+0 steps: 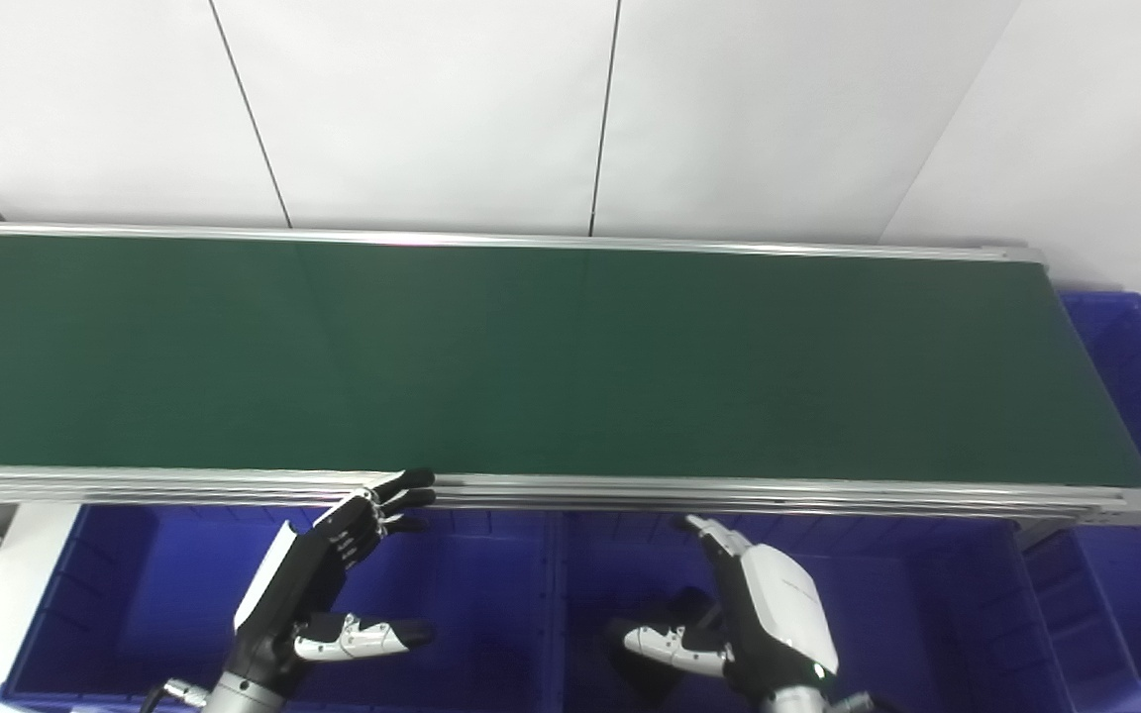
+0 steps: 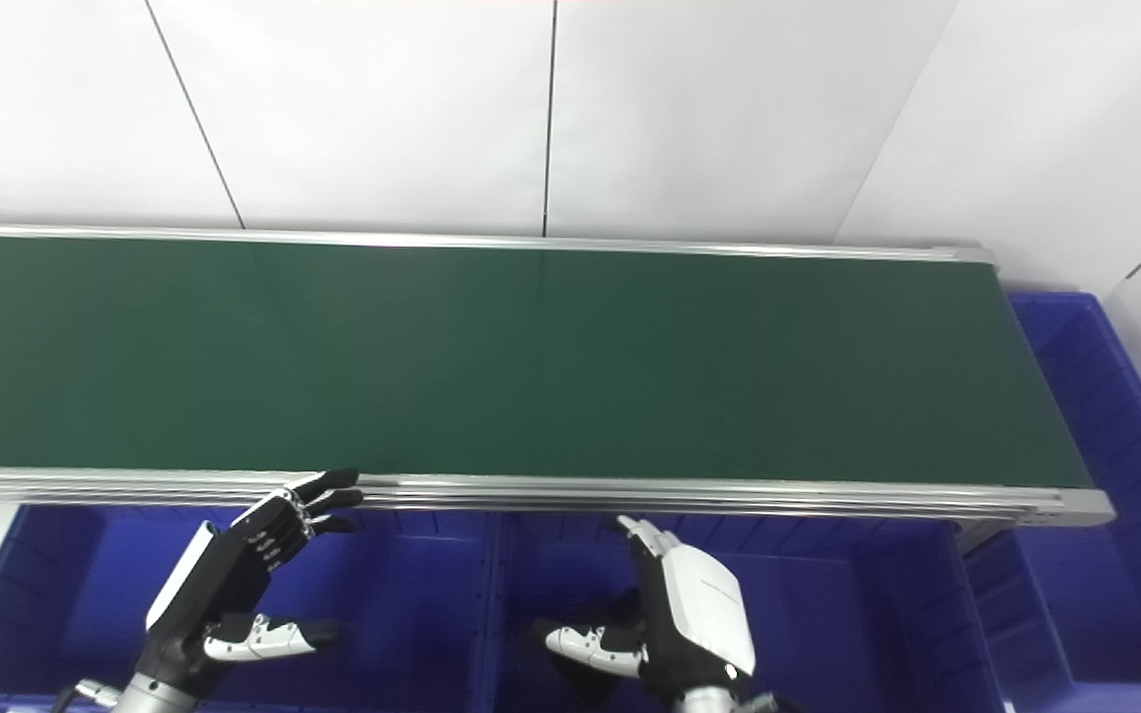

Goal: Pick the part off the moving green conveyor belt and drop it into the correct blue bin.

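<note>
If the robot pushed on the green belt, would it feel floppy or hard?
Probably firm: the green belt lies flat and tight between metal rails, with no sag or wrinkles. Its surface looks matte, so likely grippy rather than slippery. It would hardly budge, since the frame seems fixed.

The green belt (image 1: 531, 356) lies bare from left edge to right end. Its near aluminium rail (image 1: 729, 490) stands between it and the blue bins (image 1: 491, 604), just ahead of both open hands' fingertips (image 1: 412, 487).
</note>
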### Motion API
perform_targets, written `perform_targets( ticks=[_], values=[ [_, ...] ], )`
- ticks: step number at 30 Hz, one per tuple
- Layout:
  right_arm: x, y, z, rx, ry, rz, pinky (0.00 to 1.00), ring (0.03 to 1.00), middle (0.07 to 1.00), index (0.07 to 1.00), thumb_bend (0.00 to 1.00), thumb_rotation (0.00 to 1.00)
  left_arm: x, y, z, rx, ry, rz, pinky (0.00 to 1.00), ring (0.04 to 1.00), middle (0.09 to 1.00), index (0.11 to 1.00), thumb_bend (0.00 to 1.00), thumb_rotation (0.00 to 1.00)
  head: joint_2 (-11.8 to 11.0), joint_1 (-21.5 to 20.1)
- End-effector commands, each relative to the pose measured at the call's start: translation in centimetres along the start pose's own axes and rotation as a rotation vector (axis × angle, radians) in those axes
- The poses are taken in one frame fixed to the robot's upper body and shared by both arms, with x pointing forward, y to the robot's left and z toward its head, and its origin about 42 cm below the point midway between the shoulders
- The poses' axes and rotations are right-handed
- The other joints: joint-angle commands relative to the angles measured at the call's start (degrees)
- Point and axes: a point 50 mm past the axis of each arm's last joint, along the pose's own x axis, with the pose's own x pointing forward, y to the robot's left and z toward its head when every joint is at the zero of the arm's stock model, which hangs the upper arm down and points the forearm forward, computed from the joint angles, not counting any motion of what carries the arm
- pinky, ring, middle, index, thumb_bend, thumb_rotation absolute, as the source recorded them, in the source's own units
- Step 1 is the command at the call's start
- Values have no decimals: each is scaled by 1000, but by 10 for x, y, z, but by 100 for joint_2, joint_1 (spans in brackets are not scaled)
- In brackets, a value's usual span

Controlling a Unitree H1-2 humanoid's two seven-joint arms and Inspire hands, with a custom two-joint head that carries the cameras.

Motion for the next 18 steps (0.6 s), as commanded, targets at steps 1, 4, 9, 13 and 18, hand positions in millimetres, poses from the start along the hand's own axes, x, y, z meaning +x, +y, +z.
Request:
perform_targets(
  ticks=[1,4,9,13,18],
  values=[
    [-7,-6,16,49,-91,-100,877,938,946,921,793,486,2,3,7,13,-59,2,748,821,866,797,841,351,-14,14],
    [-14,-3,17,173,-126,-133,818,926,946,939,795,447,2,3,6,12,-57,9,747,815,861,790,849,350,-30,11],
    [-22,-1,12,400,-191,-107,718,847,930,929,820,484,2,3,5,12,-54,0,748,818,863,795,842,344,-96,60],
    [-25,-2,3,515,-267,-41,796,863,914,924,865,487,4,1,4,18,-51,-13,750,822,865,802,853,364,-145,117],
    [-24,-3,-3,574,-293,25,834,876,913,934,913,479,5,-1,5,31,-49,-18,756,834,873,811,870,389,-151,137]
  ],
)
